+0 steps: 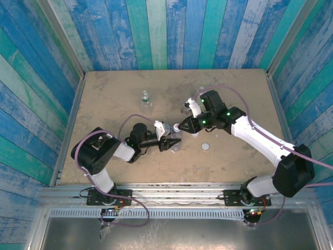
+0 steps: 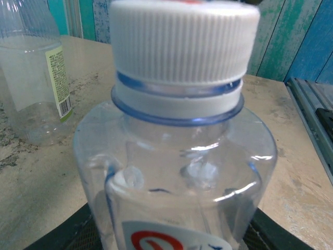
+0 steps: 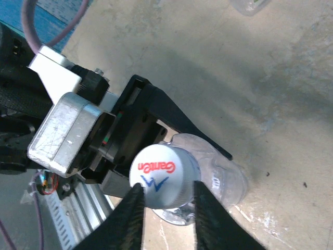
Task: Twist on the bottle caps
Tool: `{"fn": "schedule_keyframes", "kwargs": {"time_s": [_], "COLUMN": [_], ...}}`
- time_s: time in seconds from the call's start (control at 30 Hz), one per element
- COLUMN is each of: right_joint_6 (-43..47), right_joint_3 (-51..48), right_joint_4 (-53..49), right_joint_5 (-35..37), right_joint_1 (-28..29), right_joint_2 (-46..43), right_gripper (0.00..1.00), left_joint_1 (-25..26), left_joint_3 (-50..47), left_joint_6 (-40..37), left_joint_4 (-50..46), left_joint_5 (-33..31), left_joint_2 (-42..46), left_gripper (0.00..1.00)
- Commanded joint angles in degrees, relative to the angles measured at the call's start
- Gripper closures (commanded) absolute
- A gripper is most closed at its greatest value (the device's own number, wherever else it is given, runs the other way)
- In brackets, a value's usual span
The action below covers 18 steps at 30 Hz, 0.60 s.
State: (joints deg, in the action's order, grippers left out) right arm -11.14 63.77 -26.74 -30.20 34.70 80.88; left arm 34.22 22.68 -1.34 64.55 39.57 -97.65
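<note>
Cap: white, ribbed, red and blue print on top. It sat on the neck of the blue-tinted bottle, just below centre of the right wrist frame. In the left wrist view the cap sat level above the blue neck ring.

Right gripper: jaws straddled the cap, one fingertip at each side of its lower rim. Pads were against it or just off it; could not tell whether they clamped it.

Left gripper: closed on the body of the blue-tinted bottle, holding it upright. Its black fingers reached in from the upper left of the right wrist frame and ran alongside the clear body.

Overhead: bottle and both grippers met just right of centre of the table. The left arm lay low, folded at the elbow in the lower left, forearm pointing right. The right arm rose from its base at lower right, ran up and left, and bent back at the wrist so the gripper pointed left and down onto the cap.

Others: a loose white cap lay flat on the table, right of the held bottle and apart from it. A clear bottle with a pale green label stood upright above and left of the grippers.
</note>
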Motion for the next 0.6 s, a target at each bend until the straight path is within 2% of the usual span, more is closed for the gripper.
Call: {"fn": "schedule_keyframes", "kwargs": {"time_s": [0.0, 0.1, 0.23, 0.37, 0.57], "right_joint_6": [2.09, 6.11, 18.58, 35.77, 49.15], "right_joint_3": [0.68, 1.88, 6.07, 8.71, 14.05], "right_joint_4": [-4.55, -4.92, -10.95, -17.78, -22.40], "right_joint_5": [3.03, 4.37, 4.05, 1.80, 0.60], "right_joint_1": [0.12, 0.18, 0.82, 2.81, 3.73], "right_joint_2": [-0.07, -2.65, -4.39, -5.69, -3.52], "right_gripper": [0.59, 0.40, 0.26, 0.25, 0.27], "left_joint_1": [0.24, 0.24, 0.23, 0.19, 0.24], "left_joint_3": [-0.35, -0.35, 0.45, 2.30, 3.16], "left_joint_6": [-0.15, -0.81, -3.50, -6.22, -7.45], "left_joint_4": [-5.27, -5.98, -11.50, -19.98, -25.13], "left_joint_5": [0.19, 0.62, 3.37, 8.31, 12.87], "left_joint_2": [-1.33, -0.57, 2.30, 6.16, 10.57], "left_gripper": [0.47, 0.47, 0.47, 0.47, 0.47]}}
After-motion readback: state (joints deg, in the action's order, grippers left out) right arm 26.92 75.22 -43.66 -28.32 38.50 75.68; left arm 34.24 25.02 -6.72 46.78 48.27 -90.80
